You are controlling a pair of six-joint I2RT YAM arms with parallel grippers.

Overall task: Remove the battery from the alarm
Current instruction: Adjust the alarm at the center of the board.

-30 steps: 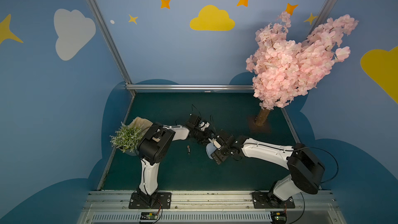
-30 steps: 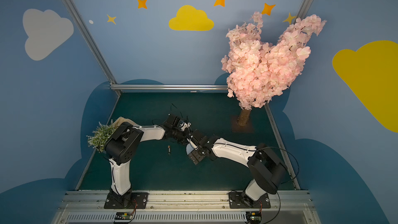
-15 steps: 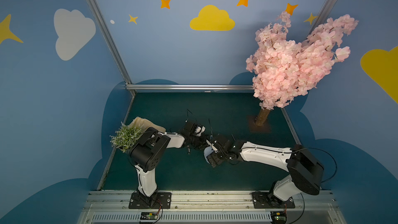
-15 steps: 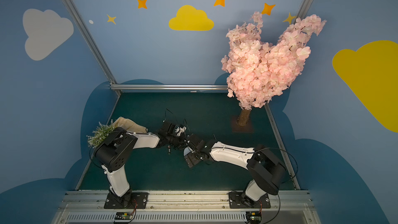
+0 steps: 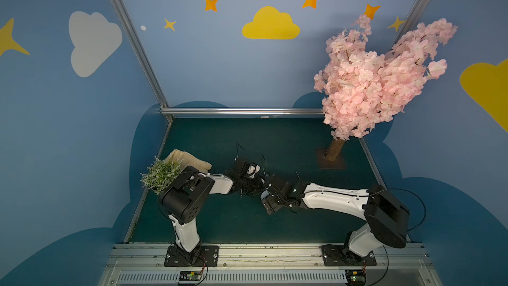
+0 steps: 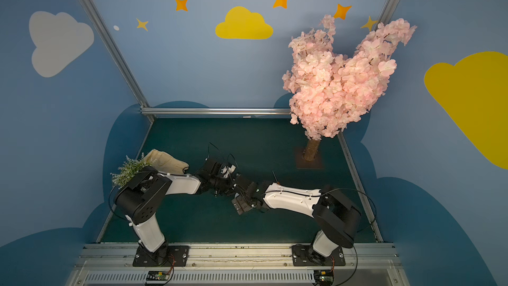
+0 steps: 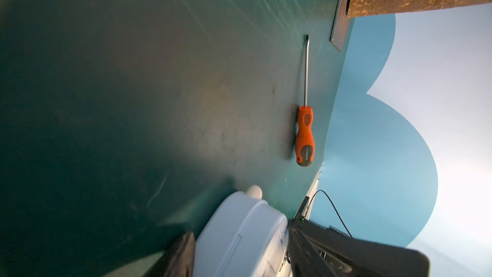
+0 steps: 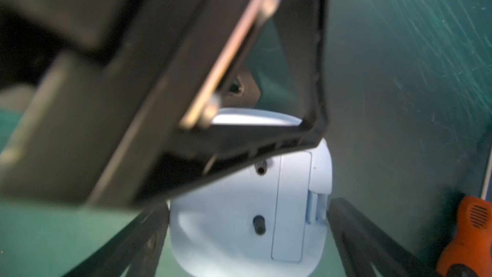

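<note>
Right wrist view: the alarm (image 8: 239, 222) sits between the right fingers (image 8: 354, 230), back toward the camera. These fingers are spread wide, one tip just beside each side edge of the pale blue case. It is not clear whether either tip presses on it. The rectangular compartment cover (image 8: 291, 209) lies shut in the back, on the half nearer one right finger, with its latch (image 8: 315, 206) facing that finger's tip. Two small dark knobs stand on the back between the cover and the case's middle.

A blurred dark bar of the left fingers (image 8: 239, 139) crosses the alarm's far edge, and a strip of the case shows through the finger's triangular frame.

In the left wrist view the alarm (image 7: 239, 241) fills the space at the fingers. One left finger (image 7: 181, 254) lies against its side at a middling spread and appears to hold it. The other left finger is at its other side. A white nub on the case touches the tabletop (image 7: 133, 102).

An orange-handled screwdriver (image 7: 304, 134) lies flat on the tabletop, outside the right fingers and beyond the one at the latch side, apart from the alarm.

In both top views the two sets of fingers meet over the middle of the tabletop.
</note>
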